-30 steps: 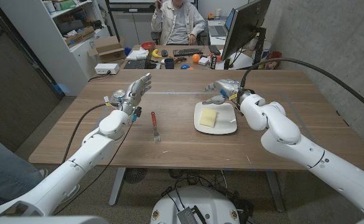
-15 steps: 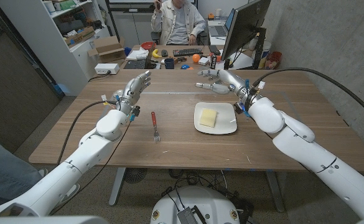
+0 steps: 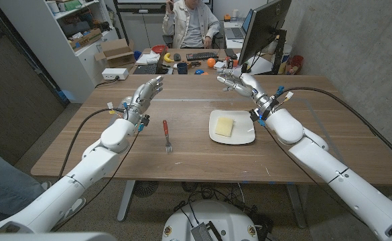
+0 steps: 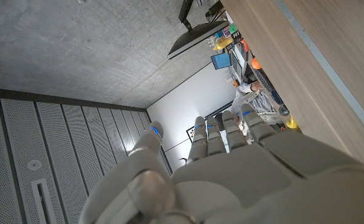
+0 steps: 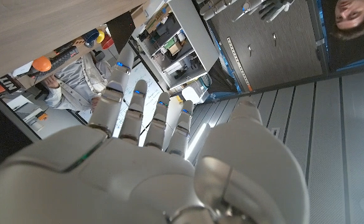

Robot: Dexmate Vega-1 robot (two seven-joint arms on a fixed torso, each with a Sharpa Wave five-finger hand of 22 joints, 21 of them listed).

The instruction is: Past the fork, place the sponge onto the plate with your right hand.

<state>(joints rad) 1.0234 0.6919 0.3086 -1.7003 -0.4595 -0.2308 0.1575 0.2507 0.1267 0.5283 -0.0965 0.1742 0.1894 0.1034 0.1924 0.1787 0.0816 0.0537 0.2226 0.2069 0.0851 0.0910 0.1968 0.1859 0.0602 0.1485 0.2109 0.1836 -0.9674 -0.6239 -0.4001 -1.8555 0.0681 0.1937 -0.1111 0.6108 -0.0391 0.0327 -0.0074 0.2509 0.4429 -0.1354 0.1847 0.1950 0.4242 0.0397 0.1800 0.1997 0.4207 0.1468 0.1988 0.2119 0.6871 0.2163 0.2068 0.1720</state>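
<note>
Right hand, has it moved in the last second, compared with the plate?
Yes. The right hand has lifted away from the plate's far edge toward the table's far side, empty, fingers apart. The sponge lies on the plate.

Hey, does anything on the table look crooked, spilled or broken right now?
Nothing stands out. The sponge lies on the white plate, within its rim, and the red-handled fork lies on the wood beside it. No spills or damage show.
</note>
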